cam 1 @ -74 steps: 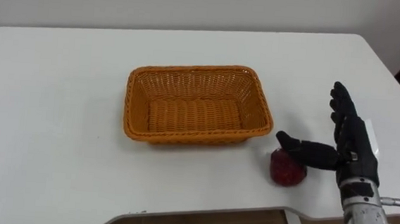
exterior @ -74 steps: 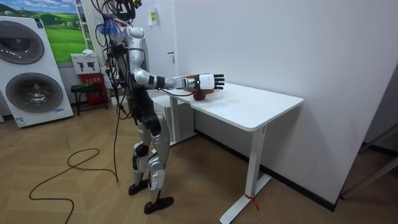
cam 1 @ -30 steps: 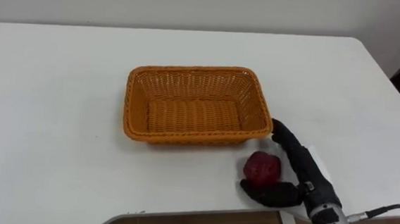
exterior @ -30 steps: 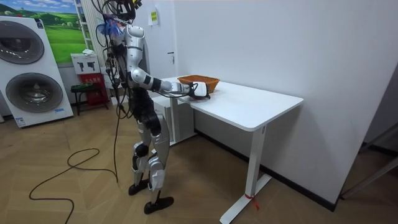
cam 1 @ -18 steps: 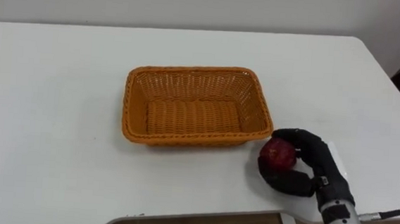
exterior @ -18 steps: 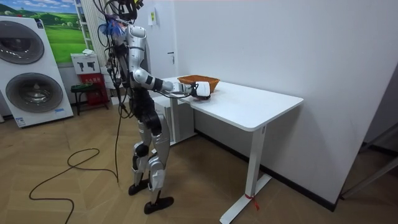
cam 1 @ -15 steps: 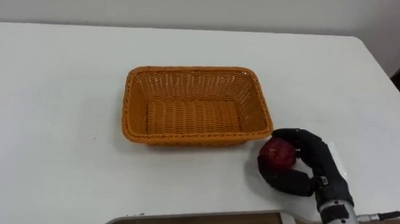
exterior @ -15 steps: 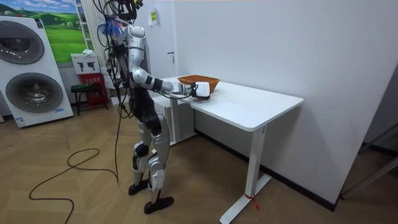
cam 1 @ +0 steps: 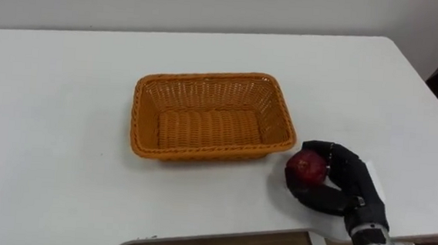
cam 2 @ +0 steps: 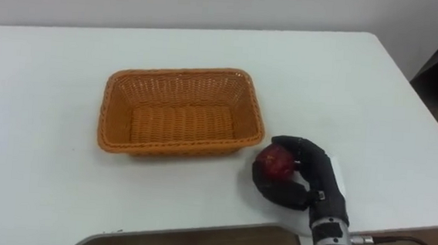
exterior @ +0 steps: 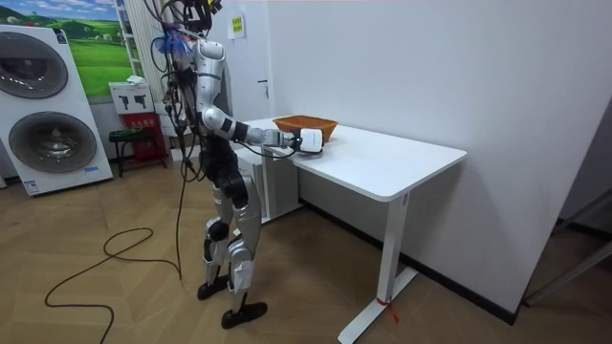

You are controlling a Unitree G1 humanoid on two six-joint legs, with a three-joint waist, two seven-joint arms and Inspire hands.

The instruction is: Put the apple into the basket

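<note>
Right hand (cam 1: 348, 184), fingers and thumb curled round the red apple (cam 1: 307, 167), just beside the near right corner of the wicker basket (cam 1: 207, 77) on the white table (cam 1: 58, 103); if the wrap is shallow, the round fruit may roll free on lifting, and a low carry may knock the basket's rim.

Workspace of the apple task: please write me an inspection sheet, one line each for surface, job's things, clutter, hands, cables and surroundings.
Surface: white table, carrying the job's things.
Job's things: red apple off the front right corner of the orange wicker basket; nothing lies in the basket.
Clutter: nothing seen.
Hands: right hand curled round the apple, near the table's front right edge.
Cables: nothing seen on the table.
Surroundings: washing machines at the room view's left; wooden floor.
</note>
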